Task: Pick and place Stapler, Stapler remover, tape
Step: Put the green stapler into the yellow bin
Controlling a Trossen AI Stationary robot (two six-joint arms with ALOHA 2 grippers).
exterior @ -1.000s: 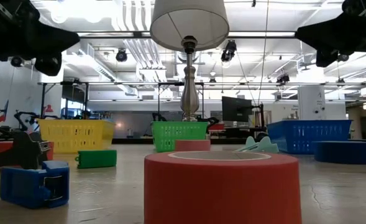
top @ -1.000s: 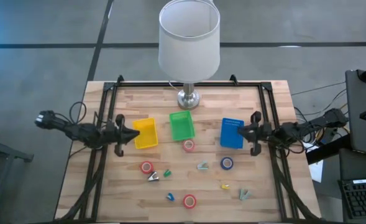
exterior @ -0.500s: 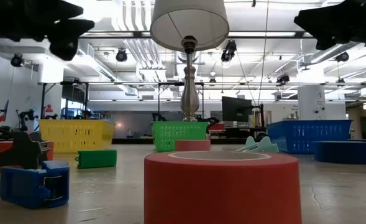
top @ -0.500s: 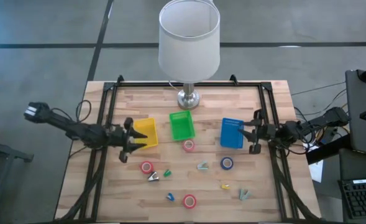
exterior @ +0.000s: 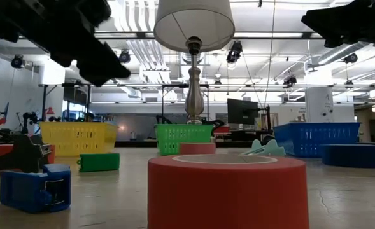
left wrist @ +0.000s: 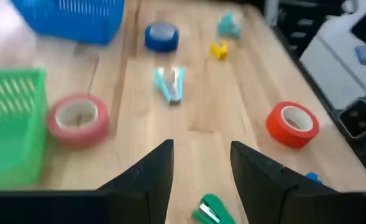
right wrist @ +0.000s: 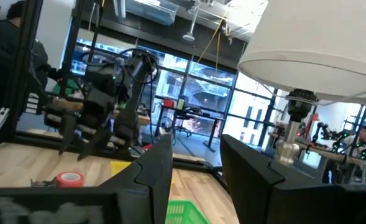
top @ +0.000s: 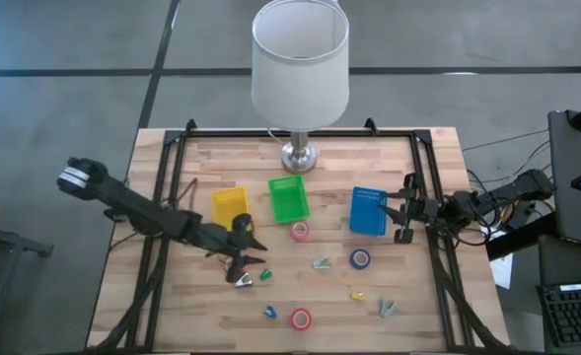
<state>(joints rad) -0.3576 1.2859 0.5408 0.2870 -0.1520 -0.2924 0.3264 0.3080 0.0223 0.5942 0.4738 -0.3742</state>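
Note:
My left gripper (top: 247,256) (left wrist: 201,163) hangs open over the wood table, left of centre, touching nothing. A small green stapler (top: 266,271) (left wrist: 207,210) lies just beyond its fingertips. A black-and-silver stapler remover (top: 243,281) lies beside it. Red tape rolls (top: 300,231) (top: 300,318) and a blue tape roll (top: 360,258) lie flat on the boards. My right gripper (top: 397,217) (right wrist: 195,168) waits open above the table's right edge, beside the blue basket (top: 368,211).
Yellow (top: 230,207), green (top: 289,199) and blue baskets stand in a row mid-table, with a lamp (top: 300,69) behind them. A teal piece (top: 321,262) and small yellow (top: 357,294), teal (top: 387,309) and blue (top: 269,313) pieces lie toward the near edge. A black frame (top: 172,197) runs along the table's sides.
My left gripper has swung from the table's left edge toward the middle and the near edge, past the yellow basket, and has opened. It now stands over the spot where a red tape roll lay. The things on the table have stayed where they were.

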